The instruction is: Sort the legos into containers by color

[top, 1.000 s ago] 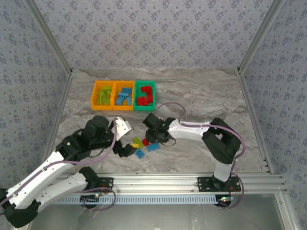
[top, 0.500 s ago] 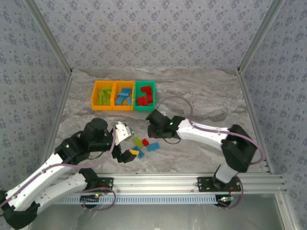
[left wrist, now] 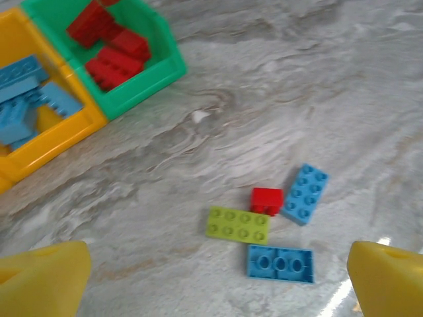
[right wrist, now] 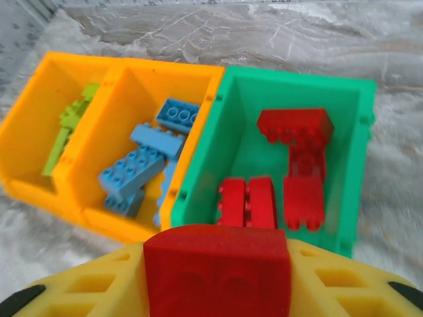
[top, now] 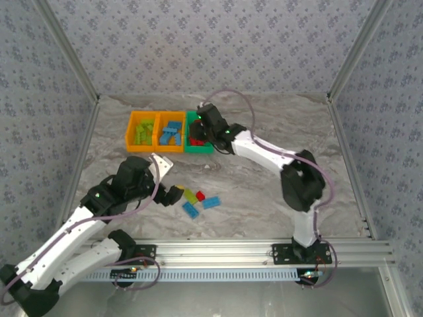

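Observation:
My right gripper (right wrist: 218, 281) is shut on a red lego (right wrist: 217, 261) and hangs over the near rim of the green container (right wrist: 297, 78), which holds several red legos (right wrist: 297, 152). The middle orange container (right wrist: 165, 69) holds blue legos (right wrist: 142, 165); the left orange container (right wrist: 39, 86) holds lime ones (right wrist: 66, 125). My left gripper (left wrist: 218, 284) is open, its yellow fingertips (left wrist: 46, 277) wide apart above loose legos on the table: a lime one (left wrist: 238, 224), a small red one (left wrist: 266, 200), a blue one (left wrist: 305, 193) and an upturned blue one (left wrist: 280, 263).
The three containers (top: 170, 132) stand in a row at the back left of the marble table. The loose legos (top: 200, 198) lie near the middle front, just right of the left gripper (top: 170, 179). Patterned walls and metal rails enclose the table.
The right arm has swung from the loose legos back to the green container, carrying the red lego. The left gripper shifted a little above the remaining legos, still open.

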Controlling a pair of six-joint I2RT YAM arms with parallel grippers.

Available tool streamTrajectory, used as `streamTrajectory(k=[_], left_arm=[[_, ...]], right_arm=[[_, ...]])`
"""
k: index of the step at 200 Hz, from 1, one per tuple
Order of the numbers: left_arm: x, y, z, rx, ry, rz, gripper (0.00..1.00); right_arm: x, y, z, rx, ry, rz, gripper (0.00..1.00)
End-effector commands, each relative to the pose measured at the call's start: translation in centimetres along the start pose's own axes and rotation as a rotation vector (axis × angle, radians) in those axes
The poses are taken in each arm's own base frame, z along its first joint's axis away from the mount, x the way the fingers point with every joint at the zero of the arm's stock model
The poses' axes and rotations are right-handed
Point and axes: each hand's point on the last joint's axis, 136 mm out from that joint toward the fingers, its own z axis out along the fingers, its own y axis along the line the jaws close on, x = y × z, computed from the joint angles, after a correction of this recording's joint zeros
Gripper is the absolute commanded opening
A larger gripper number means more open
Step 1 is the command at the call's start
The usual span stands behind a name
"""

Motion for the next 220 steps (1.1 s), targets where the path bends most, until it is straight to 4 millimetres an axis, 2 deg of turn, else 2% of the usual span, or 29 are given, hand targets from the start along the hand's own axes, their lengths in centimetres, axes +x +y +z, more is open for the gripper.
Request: streamTrajectory(k=[1, 17, 44, 65, 72, 89, 94, 98, 107, 123, 139, 150, 155, 170, 191, 204, 220], left_arm=[[-0.2, 1.8, 0.0, -0.077, -0.009, -0.065, 0.99], [0.2, 1.9, 0.1, -0.081, 0.001, -0.055, 0.99], [0.0, 1.9, 0.0, -0.081, 0.000, -0.070, 0.99], [-0.7, 2.6, -0.5, -0.116, -0.034, -0.198, 0.99], [-0.8, 2.9, -0.7, -0.133, -0.038, -0.276, 0.99], [-0.7, 3.4, -0.8, -0.165, -0.035, -0.447, 0.99], [0.0, 3.4, -0.8, -0.178, -0.002, -0.491, 0.99], [0.1, 3.4, -0.8, -0.180, 0.007, -0.524, 0.99], [0.4, 3.1, -0.6, -0.175, 0.030, -0.587, 0.98], [0.8, 2.1, 0.4, -0.144, 0.065, -0.686, 0.95], [1.0, 0.0, 2.1, -0.085, 0.107, -0.707, 0.92], [0.4, -1.8, 3.7, -0.030, 0.119, -0.668, 0.92], [0.4, -2.6, 4.4, -0.013, 0.134, -0.639, 0.92], [0.7, -5.0, 6.7, 0.025, 0.200, -0.524, 0.91], [2.0, -7.8, 9.6, 0.050, 0.331, -0.337, 0.91], [3.1, -8.8, 11.2, 0.056, 0.395, -0.235, 0.88], [4.1, -8.8, 12.8, 0.043, 0.430, -0.183, 0.85]], right_arm=[[-1.0, -0.5, 3.1, 0.047, 0.008, -0.097, 0.59], [-1.5, -0.5, 4.3, 0.063, 0.028, -0.101, 0.76], [-2.1, 0.1, 2.8, 0.053, 0.023, -0.121, 0.77], [-2.8, 0.1, -0.5, 0.032, 0.009, -0.115, 0.77], [-3.1, 0.2, -2.2, 0.014, 0.002, -0.110, 0.77], [-2.3, 0.8, -6.4, -0.053, 0.008, -0.117, 0.79], [-2.1, 1.2, -7.8, -0.080, 0.006, -0.123, 0.79], [-1.3, 1.2, -8.5, -0.091, 0.019, -0.131, 0.80], [-0.7, 1.8, -11.5, -0.136, 0.016, -0.150, 0.82], [2.0, 2.3, -15.9, -0.184, 0.036, -0.195, 0.86], [5.3, 2.1, -19.8, -0.212, 0.066, -0.227, 0.90], [7.0, 1.9, -22.7, -0.241, 0.071, -0.231, 0.93], [9.0, 1.2, -23.3, -0.241, 0.107, -0.235, 0.94], [11.8, -0.1, -25.8, -0.258, 0.143, -0.216, 0.98], [15.2, -2.2, -27.7, -0.258, 0.205, -0.202, 1.00], [16.5, -3.3, -28.5, -0.248, 0.233, -0.195, 1.00], [17.2, -3.9, -28.9, -0.236, 0.253, -0.183, 1.00]])
